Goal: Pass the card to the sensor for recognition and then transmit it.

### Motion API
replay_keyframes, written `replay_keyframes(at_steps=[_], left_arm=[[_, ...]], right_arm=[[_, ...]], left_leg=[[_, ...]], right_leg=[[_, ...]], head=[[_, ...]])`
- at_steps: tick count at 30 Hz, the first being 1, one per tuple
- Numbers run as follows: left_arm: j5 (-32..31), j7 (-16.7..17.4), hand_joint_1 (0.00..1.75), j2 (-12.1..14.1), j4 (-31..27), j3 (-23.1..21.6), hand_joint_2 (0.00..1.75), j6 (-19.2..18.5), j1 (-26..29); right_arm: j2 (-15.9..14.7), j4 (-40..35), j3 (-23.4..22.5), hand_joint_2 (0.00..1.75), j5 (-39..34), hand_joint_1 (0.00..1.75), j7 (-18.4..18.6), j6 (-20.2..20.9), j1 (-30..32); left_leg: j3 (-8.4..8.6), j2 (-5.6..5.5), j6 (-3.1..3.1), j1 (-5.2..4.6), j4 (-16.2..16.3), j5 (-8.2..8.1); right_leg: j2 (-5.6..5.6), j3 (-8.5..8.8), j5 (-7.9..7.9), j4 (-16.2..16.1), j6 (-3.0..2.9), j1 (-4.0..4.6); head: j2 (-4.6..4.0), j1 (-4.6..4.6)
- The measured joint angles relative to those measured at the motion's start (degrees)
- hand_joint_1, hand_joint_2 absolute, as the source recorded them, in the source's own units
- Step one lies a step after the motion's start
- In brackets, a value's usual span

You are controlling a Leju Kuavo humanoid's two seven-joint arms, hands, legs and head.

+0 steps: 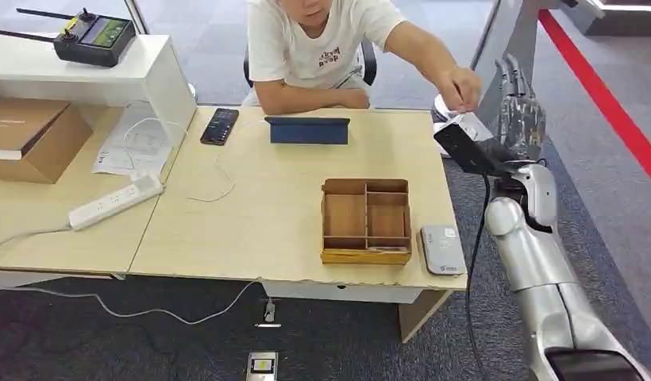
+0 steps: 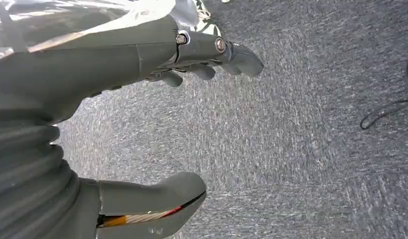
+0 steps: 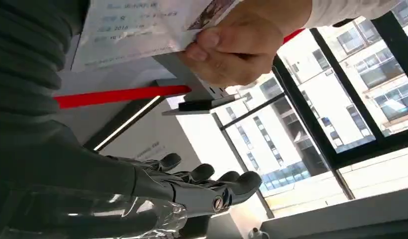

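A person's hand (image 1: 460, 86) holds a white printed card (image 3: 142, 30) at the table's far right corner, right beside my raised right hand (image 1: 519, 111). That hand's fingers (image 3: 212, 181) point upward, spread, with nothing in them. The card (image 1: 463, 121) shows as a small white piece just below the person's fingers. The grey card sensor (image 1: 442, 249) lies flat on the table's near right corner. My left hand (image 2: 202, 55) hangs over grey carpet, fingers apart and empty.
A wooden compartment box (image 1: 366, 221) stands left of the sensor. A blue tablet (image 1: 307, 129), a black phone (image 1: 220, 125) and a white power strip (image 1: 116, 201) lie further left on the table (image 1: 259, 214). The person sits behind the far edge.
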Motion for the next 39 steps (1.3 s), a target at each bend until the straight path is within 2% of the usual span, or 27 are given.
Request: replay_keyframes(at_steps=[12, 29, 34, 39], left_arm=[[0.02, -0.48, 0.00, 0.02, 0.00, 0.00, 1.75, -0.13, 0.00], [0.22, -0.02, 0.00, 0.15, 0.00, -0.02, 1.75, -0.13, 0.01], [1.22, 1.01, 0.00, 0.15, 0.00, 0.00, 1.75, -0.09, 0.03], [1.38, 1.75, 0.00, 0.15, 0.02, 0.00, 1.75, -0.09, 0.18]], right_arm=[[0.85, 3.10, 0.68, 1.75, -2.21, 1.75, -1.03, -0.11, -1.27], [1.62, 3.50, 0.92, 1.75, -3.21, 1.75, -1.55, -0.09, -1.33], [1.88, 3.93, 1.40, 1.75, -5.64, 1.75, -1.03, 5.14, -1.85], [-1.00, 1.67, 1.49, 1.75, -6.86, 1.75, 1.28, 10.67, -0.12]], left_leg=[[-0.01, 0.00, 0.00, 0.00, 0.00, 0.00], [0.00, 0.00, -0.01, 0.00, 0.00, 0.00], [0.03, 0.00, -0.01, 0.00, 0.01, 0.00], [0.03, 0.01, -0.01, 0.00, 0.03, 0.00]], right_leg=[[0.00, -0.01, 0.00, 0.00, 0.00, 0.00], [0.00, 0.00, 0.00, 0.00, 0.00, 0.01], [0.01, -0.02, 0.00, 0.00, 0.00, 0.01], [0.00, -0.04, 0.00, -0.03, 0.00, 0.00]], head=[[0.00, -0.02], [0.00, -0.02], [0.00, -0.02], [0.00, 0.00]])
